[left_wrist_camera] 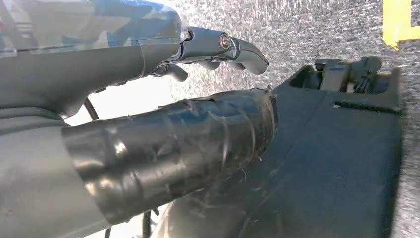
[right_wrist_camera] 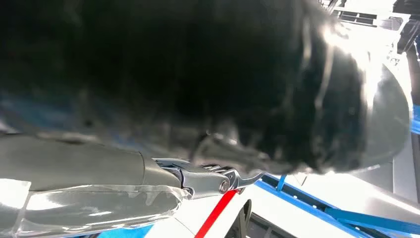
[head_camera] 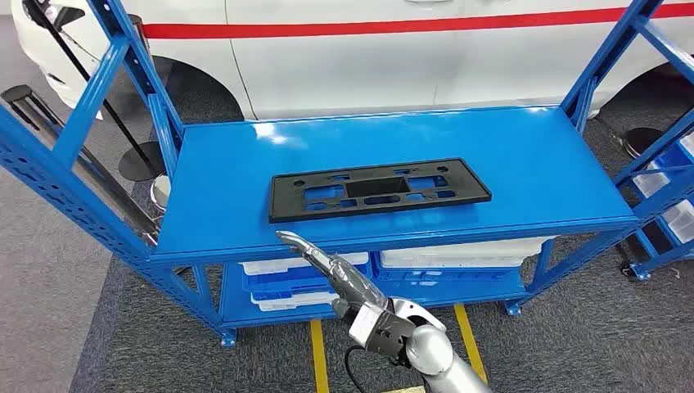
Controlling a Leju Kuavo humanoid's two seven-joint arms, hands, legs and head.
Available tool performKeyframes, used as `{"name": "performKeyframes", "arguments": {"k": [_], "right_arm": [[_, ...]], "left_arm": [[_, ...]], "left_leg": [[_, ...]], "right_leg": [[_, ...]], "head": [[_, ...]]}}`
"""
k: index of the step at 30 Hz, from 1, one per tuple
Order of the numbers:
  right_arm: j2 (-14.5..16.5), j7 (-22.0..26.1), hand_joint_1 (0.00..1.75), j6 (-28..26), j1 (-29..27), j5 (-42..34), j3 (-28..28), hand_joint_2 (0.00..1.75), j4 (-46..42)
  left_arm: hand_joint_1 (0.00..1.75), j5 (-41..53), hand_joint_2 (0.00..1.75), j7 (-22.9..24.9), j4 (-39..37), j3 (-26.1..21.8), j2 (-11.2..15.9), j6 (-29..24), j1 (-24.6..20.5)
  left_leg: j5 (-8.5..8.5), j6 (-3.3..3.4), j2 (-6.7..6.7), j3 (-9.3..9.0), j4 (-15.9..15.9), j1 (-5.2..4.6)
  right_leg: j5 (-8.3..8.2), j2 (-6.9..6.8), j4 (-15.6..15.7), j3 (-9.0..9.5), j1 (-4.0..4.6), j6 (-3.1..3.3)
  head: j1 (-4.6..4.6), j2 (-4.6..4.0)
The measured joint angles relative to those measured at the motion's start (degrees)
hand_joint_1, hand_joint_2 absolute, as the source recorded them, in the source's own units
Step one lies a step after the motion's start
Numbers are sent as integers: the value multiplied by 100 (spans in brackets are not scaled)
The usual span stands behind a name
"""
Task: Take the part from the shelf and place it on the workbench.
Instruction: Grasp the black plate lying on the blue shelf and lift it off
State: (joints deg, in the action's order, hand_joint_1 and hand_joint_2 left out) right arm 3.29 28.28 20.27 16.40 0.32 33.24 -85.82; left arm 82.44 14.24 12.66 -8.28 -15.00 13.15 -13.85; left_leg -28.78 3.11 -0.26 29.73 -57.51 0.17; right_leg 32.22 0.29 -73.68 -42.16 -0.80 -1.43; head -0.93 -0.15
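Observation:
The part (head_camera: 378, 190), a flat black rectangular plate with several cut-outs, lies on the top board of the blue shelf (head_camera: 524, 155), near its front edge. My right hand (head_camera: 329, 264) reaches up from below with its fingers stretched out flat. Their tips are just over the shelf's front edge, below the part's left end, and hold nothing. In the right wrist view the right hand (right_wrist_camera: 148, 173) shows a dark blurred thumb and straight fingers (right_wrist_camera: 208, 181) before the blue frame. My left hand (left_wrist_camera: 148, 99) hangs over the grey floor, fingers apart, empty.
A white car with a red stripe (head_camera: 393, 49) stands right behind the shelf. White bins (head_camera: 458, 254) fill the lower level. Another blue rack (head_camera: 667, 188) stands at the right, and a black stand (head_camera: 139, 155) at the left. Yellow floor lines (head_camera: 317, 352) run below.

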Motion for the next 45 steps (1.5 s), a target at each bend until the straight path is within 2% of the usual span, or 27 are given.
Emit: {"name": "performKeyframes", "arguments": {"k": [2, 3, 5, 8, 10, 11, 13, 15, 16, 17, 18, 20, 22, 24, 26, 28, 29, 30, 31, 32, 34, 35, 36, 40, 42, 44, 45], "right_arm": [[-2, 0, 0, 10, 3, 0, 0, 0, 0], [-4, 1, 0, 20, 5, 0, 1, 0, 2], [-5, 4, 0, 51, 15, -2, 2, 0, 14], [-4, 12, 0, 78, 23, -7, 2, 0, 25], [-2, 16, 0, 80, 32, -9, 2, 0, 26], [-1, 17, 0, 83, 38, -10, 3, 0, 26], [-1, 18, 0, 92, 45, -14, 4, 0, 31], [-1, 18, 0, 110, 44, -20, 6, 87, 41], [-1, 19, 0, 119, 43, -23, 7, 131, 49], [-1, 20, 0, 129, 44, -26, 7, 175, 54], [-1, 20, 0, 138, 44, -27, 7, 175, 57], [-2, 18, 0, 149, 49, -22, 8, 175, 68], [-3, 8, 0, 151, 59, 20, 14, 175, 82], [-4, -5, 0, 107, 79, 115, 25, 175, 91], [-8, -21, 0, -26, 117, 278, 36, 175, 101], [-13, -68, 0, -248, 146, 539, 52, 175, 120], [-18, -101, 0, -378, 153, 696, 69, 175, 135], [-25, -139, 0, -525, 158, 881, 92, 175, 152], [-32, -180, 0, -683, 168, 1084, 121, 175, 168], [-37, -221, 0, -844, 190, 1295, 156, 175, 181], [-43, -315, 0, -1169, 263, 1726, 239, 175, 208], [-45, -365, 0, -1322, 307, 1930, 289, 175, 222], [-48, -423, 0, -1477, 344, 2143, 345, 175, 240], [-56, -611, 0, -1917, 468, 2796, 575, 175, 333], [-56, -631, 0, -1964, 525, 2852, 649, 175, 367], [-57, -643, 0, -1978, 550, 2864, 699, 175, 402], [-58, -647, 0, -1979, 552, 2867, 717, 175, 423]], "left_arm": [[0, 9, 0, -2, 0, 11, -8, 6, -1], [0, 21, 0, -5, -2, 21, -16, 15, -2], [0, 43, 0, -16, -6, 51, -28, 40, -14], [0, 55, 0, -28, -9, 90, -37, 68, -33], [0, 56, 0, -31, -9, 103, -42, 75, -42], [0, 57, 0, -33, -9, 107, -43, 74, -45], [0, 67, 0, -34, -9, 112, -43, 75, -44], [0, 87, 0, -34, -10, 116, -41, 85, -37], [0, 96, 0, -34, -10, 117, -40, 90, -36], [0, 106, 0, -34, -11, 119, -40, 93, -35], [0, 111, 0, -34, -11, 120, -40, 93, -33], [0, 119, 0, -34, -15, 122, -39, 93, -38], [0, 129, 0, -34, -20, 127, -38, 96, -40], [0, 150, 0, -34, -20, 139, -46, 106, -41], [0, 167, 0, -34, -20, 164, -62, 119, -56], [0, 172, 0, -29, -20, 193, -72, 135, -69], [0, 174, 0, -23, -20, 204, -73, 145, -70], [0, 179, 0, -17, -20, 215, -74, 153, -67], [0, 184, 0, -10, -20, 225, -75, 159, -65], [0, 188, 0, -5, -20, 234, -77, 163, -63], [0, 202, 0, 9, -20, 251, -80, 165, -63], [0, 210, 0, 17, -20, 256, -81, 165, -66], [0, 220, 0, 25, -20, 260, -83, 165, -67], [0, 244, 0, 43, -20, 282, -90, 174, -66], [0, 245, 0, 48, -20, 294, -91, 174, -67], [0, 245, 0, 51, -20, 301, -91, 174, -58], [0, 245, 0, 51, -20, 303, -91, 174, -53]], "left_leg": [[-70, -17, -4, -95, 0, 3], [-136, -36, -6, -174, 1, 5], [-247, -102, -11, -263, 4, 0], [-301, -206, 1, -312, -15, -4], [-292, -246, 4, -209, -317, 7], [-333, -264, 4, -36, -628, 15], [-577, -299, 4, 433, -1316, 22], [-764, -326, 4, 791, -1601, 23], [-664, -329, 4, 849, -1485, 24], [-400, -321, 4, 825, -1197, 24], [-57, -302, 4, 763, -819, 22], [333, -250, 0, 659, -272, -11], [364, -192, -9, 643, -174, -46], [446, -136, -10, 593, -107, -19], [455, -88, 1, 532, -35, 14], [432, -53, 8, 506, -22, 16], [418, -45, 7, 501, -26, 15], [401, -42, 4, 494, -35, 16], [379, -46, -1, 484, -48, 19], [350, -55, -8, 468, -68, 23], [283, -95, -17, 440, -117, 21], [260, -123, -19, 440, -137, 14], [248, -150, -19, 445, -149, 5], [167, -257, -10, 479, -224, 11], [-109, -299, -7, 678, -682, 25], [-422, -321, -7, 1022, -1410, 28], [-473, -325, -7, 1141, -1651, 30]], "right_leg": [[-337, -5, 401, 98, -1, 8], [-629, -12, 754, 178, 2, 21], [-931, -34, 1259, 290, 42, 73], [-889, -16, 1375, 375, 71, 193], [-838, -3, 1455, 518, 58, 266], [-806, -4, 1489, 596, 53, 297], [-728, -8, 1510, 712, 60, 339], [-638, 7, 1506, 817, 63, 345], [-590, 19, 1504, 879, 64, 342], [-537, 28, 1502, 950, 65, 334], [-485, 34, 1504, 1011, 65, 323], [-403, 41, 1492, 1083, 71, 281], [-354, 46, 1485, 1095, 75, 216], [-291, 39, 1470, 1106, 85, 152], [-110, 26, 1192, 981, 81, 97], [186, 14, 497, 599, 50, 49], [282, 11, 154, 387, 34, 29], [282, 7, -54, 231, 17, 11], [160, 4, -41, 180, 1, -2], [-58, 0, 187, 237, -16, -10], [-487, -7, 909, 499, -32, -10], [-586, -4, 1173, 608, -25, 5], [-608, 1, 1313, 660, -13, 23], [-605, 19, 1402, 704, -12, 145], [-612, 1, 1434, 734, -18, 208], [-604, -12, 1434, 738, 0, 237], [-601, -14, 1432, 740, 8, 243]], "head": [[-1, 0], [-2, 0], [-5, 0], [-4, 0], [-3, 0], [-3, 0], [-3, 0], [-3, 0], [-3, 0], [-3, 0], [-4, 0], [-4, 0], [0, 0], [3, 0], [-1, 0], [-2, 0], [-1, 0], [-1, 0], [-2, 0], [-2, 0], [-4, 0], [-3, 0], [-2, 0], [0, 0], [2, 0], [3, 0], [2, 0]]}}
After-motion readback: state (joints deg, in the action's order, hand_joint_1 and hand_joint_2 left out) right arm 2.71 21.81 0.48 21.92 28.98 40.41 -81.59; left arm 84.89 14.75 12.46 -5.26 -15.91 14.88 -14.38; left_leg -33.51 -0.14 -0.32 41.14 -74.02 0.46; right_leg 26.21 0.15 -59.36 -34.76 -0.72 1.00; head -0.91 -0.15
